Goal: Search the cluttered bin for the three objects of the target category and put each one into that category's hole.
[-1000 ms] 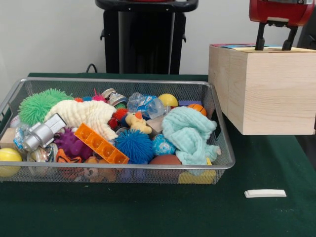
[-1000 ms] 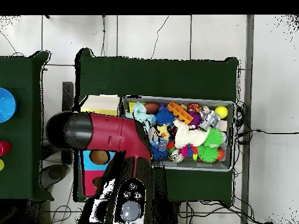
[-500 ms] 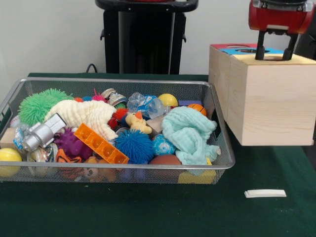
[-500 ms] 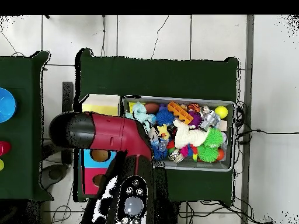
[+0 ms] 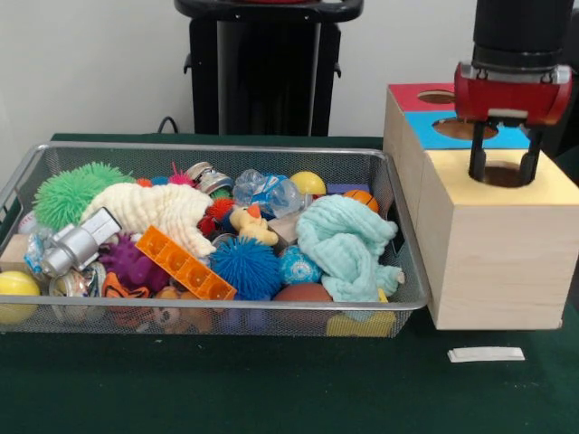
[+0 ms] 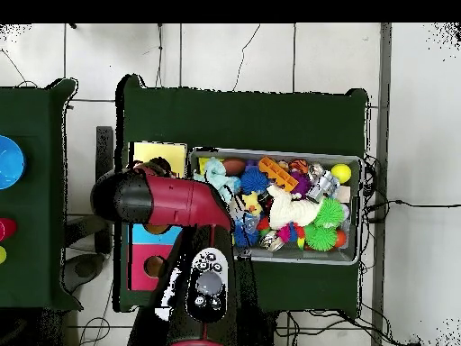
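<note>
A wooden box [image 5: 488, 253] hangs right of the bin, its top split into a red panel [image 5: 412, 94], a blue panel [image 5: 425, 132] and a yellow panel [image 5: 552, 185], each with a hole. My gripper [image 5: 500, 174] is open, its fingertips [image 5: 476, 174] set wide apart at the rim of the yellow panel's hole, with nothing between them. The wire bin [image 5: 403, 226] holds a yellow ball [image 5: 308, 183], an orange ball [image 5: 361, 198], a blue spiky ball [image 5: 245, 266] and a teal cloth [image 5: 344, 244]. Overhead, the red arm [image 6: 171, 200] covers the box [image 6: 149, 236] beside the bin [image 6: 270, 151].
The bin also holds a green spiky ball [image 5: 71, 192], a white fuzzy toy [image 5: 158, 208], an orange brick [image 5: 184, 263], a silver toy [image 5: 80, 242] and a brown ball [image 5: 303, 293]. A small white strip [image 5: 486, 353] lies on the green cloth before the box.
The gripper and the wooden box have come down together. The box, hanging above the table before, now hangs lower over it with its coloured top showing. The bin's contents have not moved.
</note>
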`<state>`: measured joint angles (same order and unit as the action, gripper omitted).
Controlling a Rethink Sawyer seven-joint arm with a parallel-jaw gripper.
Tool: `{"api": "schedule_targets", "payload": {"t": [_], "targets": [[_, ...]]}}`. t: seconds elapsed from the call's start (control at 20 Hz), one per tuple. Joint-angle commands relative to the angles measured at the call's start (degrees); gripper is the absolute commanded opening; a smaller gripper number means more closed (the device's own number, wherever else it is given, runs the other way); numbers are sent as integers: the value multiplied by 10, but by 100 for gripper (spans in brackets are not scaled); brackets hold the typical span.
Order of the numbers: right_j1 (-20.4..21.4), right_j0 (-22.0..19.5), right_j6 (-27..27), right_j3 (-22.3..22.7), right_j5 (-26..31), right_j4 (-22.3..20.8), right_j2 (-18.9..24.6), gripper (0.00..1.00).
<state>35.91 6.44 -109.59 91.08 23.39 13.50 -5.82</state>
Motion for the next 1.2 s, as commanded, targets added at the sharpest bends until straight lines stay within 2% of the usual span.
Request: {"api": "schedule_targets", "payload": {"t": [0.05,0.85,1.2], "targets": [[-43,-48,-63,37,-69,-34,15,100],[-33,-53,-55,48,-76,-37,18,100],[-35,-52,-54,39,-49,-33,13,100]]}}
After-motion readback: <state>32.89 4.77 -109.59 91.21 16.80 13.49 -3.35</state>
